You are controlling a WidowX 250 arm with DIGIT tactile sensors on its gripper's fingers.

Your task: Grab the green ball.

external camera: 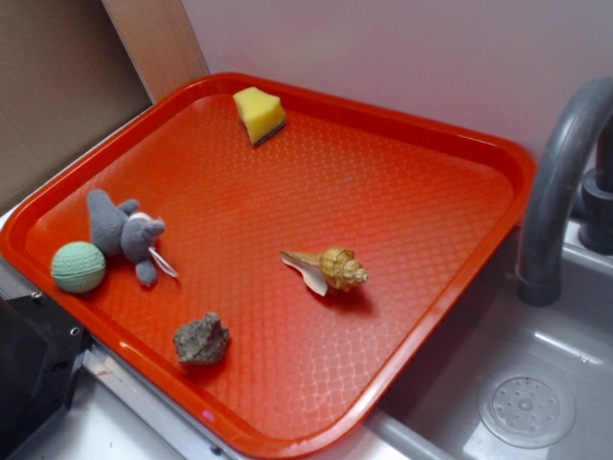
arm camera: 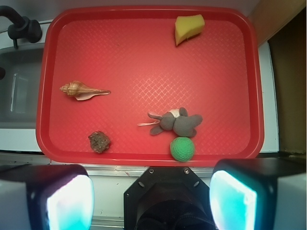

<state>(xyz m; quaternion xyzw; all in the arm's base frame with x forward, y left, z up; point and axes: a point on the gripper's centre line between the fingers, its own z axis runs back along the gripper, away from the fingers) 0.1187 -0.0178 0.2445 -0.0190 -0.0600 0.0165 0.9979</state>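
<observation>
The green ball (arm camera: 182,148) sits at the lower middle of the wrist view, just inside the near rim of the red tray (arm camera: 144,57), free and untouched. In the exterior view the same ball (external camera: 78,266) lies at the left edge of the frame, close against the tray's (external camera: 431,192) lip. Right beside it, touching or nearly so, lies the grey plush mouse (arm camera: 176,122), which I judge to be the main thing to keep clear of when I come down.

So nothing of the grab is done yet. My claw (arm camera: 152,191) hangs high above the near edge of the tray with its two fingers (arm camera: 69,201) spread wide apart and nothing between them. What is left, as I read it, is everything: line up over the ball, descend, close, lift.

Farther out on the tray are a grey rock (arm camera: 99,142) at lower left of the wrist view, a seashell (arm camera: 81,89) at left, and a yellow sponge wedge (arm camera: 188,28) at the top.

In the exterior view the claw is not really shown; only a dark shape cuts in at the lower left corner, and I cannot say what part it is. In the wrist view the fingers are cut off by the bottom edge. The grey faucet (external camera: 560,182) and sink (external camera: 536,402) are cut off at the right.
</observation>
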